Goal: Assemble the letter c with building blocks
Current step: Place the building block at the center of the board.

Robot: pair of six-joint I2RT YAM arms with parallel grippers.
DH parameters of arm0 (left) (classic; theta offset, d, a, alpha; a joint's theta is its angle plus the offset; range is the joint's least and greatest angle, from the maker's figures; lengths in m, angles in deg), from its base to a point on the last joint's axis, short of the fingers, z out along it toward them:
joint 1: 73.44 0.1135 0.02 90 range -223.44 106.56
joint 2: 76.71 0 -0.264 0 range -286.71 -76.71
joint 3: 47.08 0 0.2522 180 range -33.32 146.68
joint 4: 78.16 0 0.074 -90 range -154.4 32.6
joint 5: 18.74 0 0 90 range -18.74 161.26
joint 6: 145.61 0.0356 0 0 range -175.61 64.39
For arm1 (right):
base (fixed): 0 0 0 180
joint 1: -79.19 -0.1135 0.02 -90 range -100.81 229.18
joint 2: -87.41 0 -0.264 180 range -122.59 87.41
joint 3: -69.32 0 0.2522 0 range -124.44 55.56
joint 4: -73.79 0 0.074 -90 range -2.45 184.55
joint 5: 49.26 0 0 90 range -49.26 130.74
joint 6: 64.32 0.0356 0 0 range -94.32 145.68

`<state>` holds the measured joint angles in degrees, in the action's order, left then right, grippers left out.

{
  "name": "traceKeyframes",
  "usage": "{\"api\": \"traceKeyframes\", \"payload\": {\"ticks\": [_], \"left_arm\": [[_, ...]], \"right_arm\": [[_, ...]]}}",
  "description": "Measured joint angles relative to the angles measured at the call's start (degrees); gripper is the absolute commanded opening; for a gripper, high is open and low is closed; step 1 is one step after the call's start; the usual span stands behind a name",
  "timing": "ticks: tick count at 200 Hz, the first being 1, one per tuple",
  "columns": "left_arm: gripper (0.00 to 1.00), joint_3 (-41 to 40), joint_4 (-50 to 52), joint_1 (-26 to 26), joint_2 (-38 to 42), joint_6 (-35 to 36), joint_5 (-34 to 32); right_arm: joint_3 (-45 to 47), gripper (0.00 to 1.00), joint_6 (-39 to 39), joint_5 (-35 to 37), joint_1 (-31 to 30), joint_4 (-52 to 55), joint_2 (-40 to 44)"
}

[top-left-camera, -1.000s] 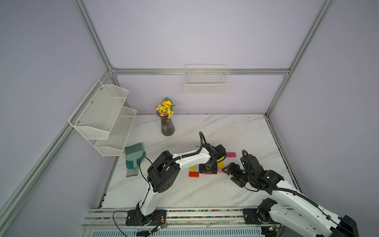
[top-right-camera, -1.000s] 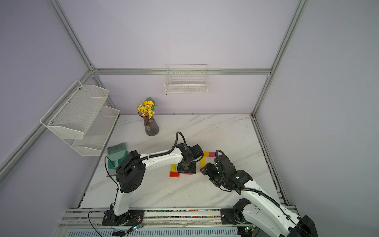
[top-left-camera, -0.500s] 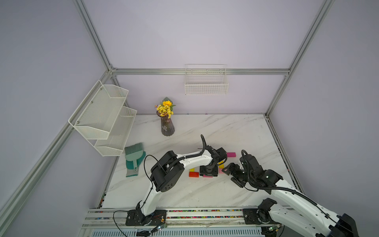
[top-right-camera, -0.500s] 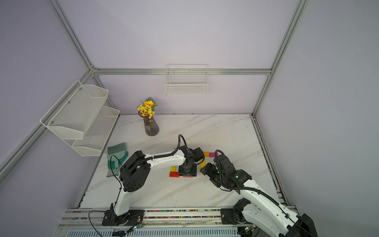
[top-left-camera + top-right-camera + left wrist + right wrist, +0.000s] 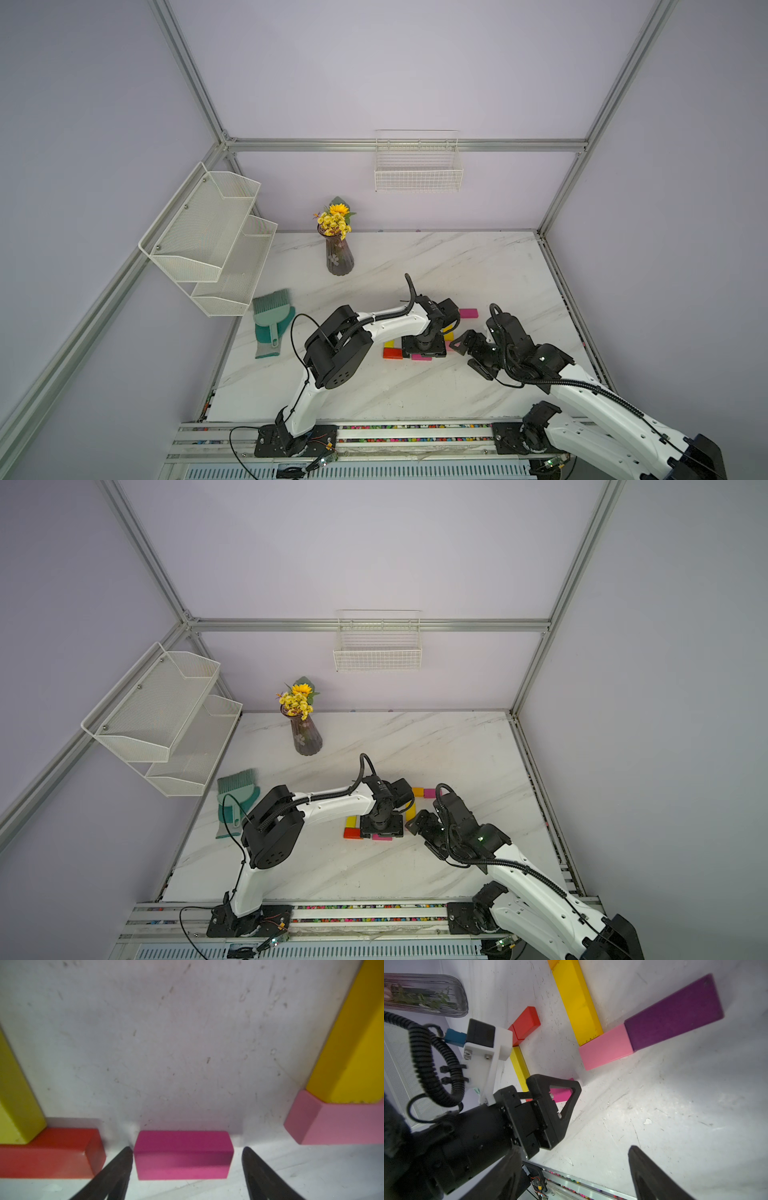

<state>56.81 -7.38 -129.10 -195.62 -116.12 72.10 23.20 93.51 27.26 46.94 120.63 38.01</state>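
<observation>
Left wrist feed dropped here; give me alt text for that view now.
A magenta block lies flat on the white table between the open jaws of the left gripper, a gap showing at one jaw. To one side a red block has a yellow block butted against it; to the other, a pink block meets a darker yellow block.

Pale lilac walls [image 5: 415, 62] meet along aluminium framing [image 5: 407, 144] in both top views. A white wire basket [image 5: 418, 174] hangs at centre, and a two-tier mesh shelf [image 5: 208, 237] at left. Below lies the white marbled surface [image 5: 457, 266], evenly lit, with a flower vase [image 5: 339, 257] and a teal dustpan [image 5: 272, 322] left of centre.
</observation>
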Motion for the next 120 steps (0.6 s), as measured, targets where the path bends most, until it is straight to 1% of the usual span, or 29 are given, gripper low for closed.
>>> {"api": "traceKeyframes", "payload": {"ticks": [23,38,54,66,88,120], "left_arm": [[0.88,-0.96,-0.13,0.87,3.56,-0.63,0.11],[0.90,-1.68,-0.26,2.21,7.43,-0.98,0.07],[0.95,-2.64,-0.63,4.31,12.09,-1.31,0.07],[1.00,-3.91,-0.98,6.62,16.09,-1.27,0.02],[1.00,-7.45,-1.38,11.67,22.75,-0.74,0.02],[1.00,-15.87,-2.03,20.59,30.58,1.22,0.46]], "right_arm": [[-0.07,0.83,-0.42,-0.39,0.00,0.00,0.00],[-0.39,0.83,-1.20,-0.74,0.00,-0.07,-0.74],[-1.01,0.83,-2.10,-1.60,0.02,-0.63,-2.64],[-1.44,0.83,-2.89,-2.32,0.02,-1.46,-5.01],[-2.91,0.83,-4.44,-3.89,0.00,-3.28,-10.36],[-5.97,0.83,-6.03,-4.52,-0.55,-6.36,-17.25]]}}
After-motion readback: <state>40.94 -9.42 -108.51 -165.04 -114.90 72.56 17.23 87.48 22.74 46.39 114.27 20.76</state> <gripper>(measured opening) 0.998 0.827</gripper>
